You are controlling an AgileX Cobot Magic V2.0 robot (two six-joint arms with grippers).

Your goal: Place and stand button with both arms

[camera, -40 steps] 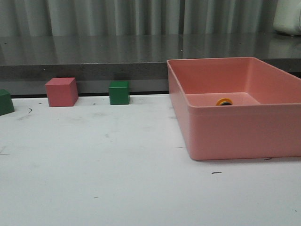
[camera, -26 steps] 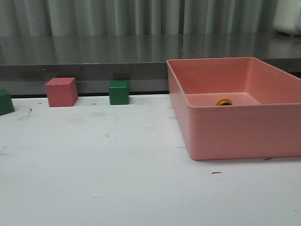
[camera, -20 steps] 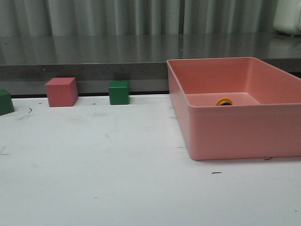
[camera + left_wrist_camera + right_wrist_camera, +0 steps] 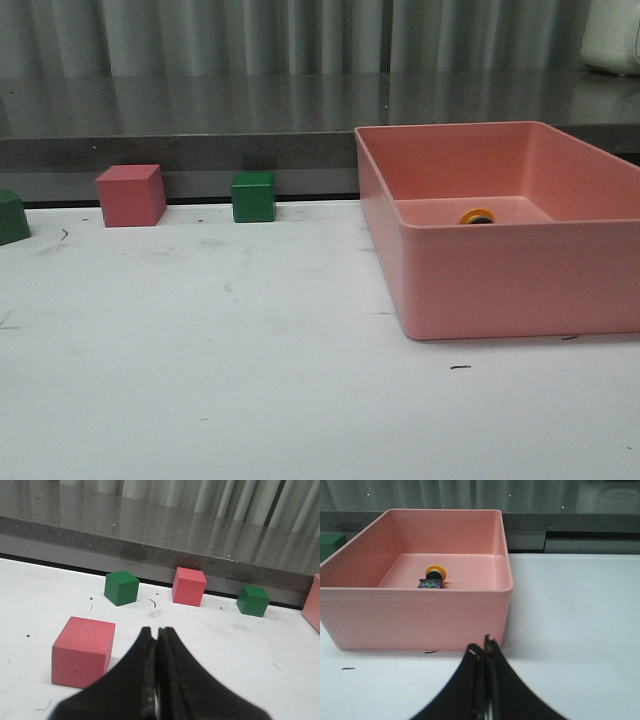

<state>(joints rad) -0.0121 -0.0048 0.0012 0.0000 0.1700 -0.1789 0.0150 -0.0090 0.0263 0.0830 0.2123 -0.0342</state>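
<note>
The left gripper (image 4: 158,635) has its fingers (image 4: 146,650) pressed together with nothing between them, poised above the white counter (image 4: 250,380). Just beside them sits a large red cube (image 4: 83,651); further on, near the counter's far edge, stand a green cube (image 4: 121,588), a smaller red cube (image 4: 189,586) and a second green cube (image 4: 253,600). The right gripper (image 4: 484,647) is likewise closed and empty, facing the pink bin (image 4: 415,620) on the counter's right side. The button (image 4: 433,577) lies on its side on the bin's floor, yellow cap toward the far wall, away from the fingers.
</note>
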